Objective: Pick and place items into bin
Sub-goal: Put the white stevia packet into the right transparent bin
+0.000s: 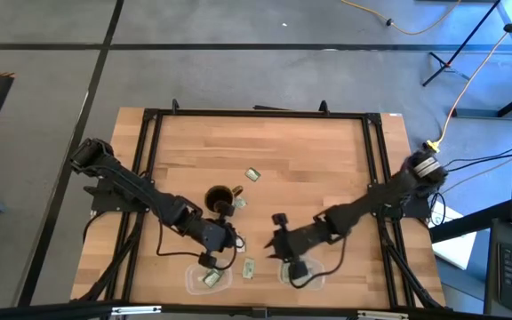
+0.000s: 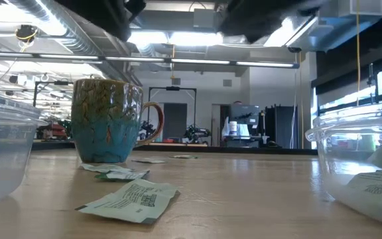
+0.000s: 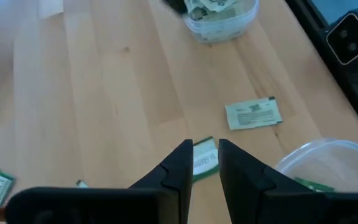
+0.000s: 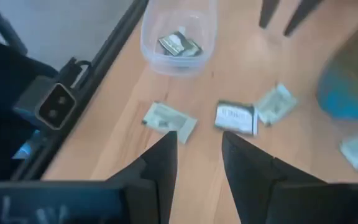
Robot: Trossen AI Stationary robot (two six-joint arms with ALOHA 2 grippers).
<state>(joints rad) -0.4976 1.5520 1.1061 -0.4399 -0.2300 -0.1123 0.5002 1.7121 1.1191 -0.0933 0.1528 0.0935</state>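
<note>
Just beyond the tips of my left gripper (image 3: 204,158), a small flat pale green and white rectangular packet (image 3: 204,157) is lying on the light wooden tabletop (image 3: 104,93), showing through the narrow gap between my two dark fingers, which are standing slightly parted and are gripping nothing. Its long axis is running roughly across my fingers rather than in line with them, so I am judging that a straight descent would put one finger towards each short end. A second pale packet (image 3: 253,114) is lying a little farther ahead and off to one side, turned crosswise, and the clear round plastic bin (image 3: 328,165) is sitting close beside my fingers on that same side, so the carry should be short. My right gripper (image 4: 199,149) is hovering over the table nearby with its fingers apart and empty; ahead of it several more packets (image 4: 235,118) are lying scattered between it and the other clear plastic bin (image 4: 178,37), which already has a packet or two inside. The brown and blue glazed mug (image 2: 108,119) is standing off to one side of that gripper, with loose packets at its base. For the packet at my left fingertips, my left arm is plainly the nearer one.
</note>
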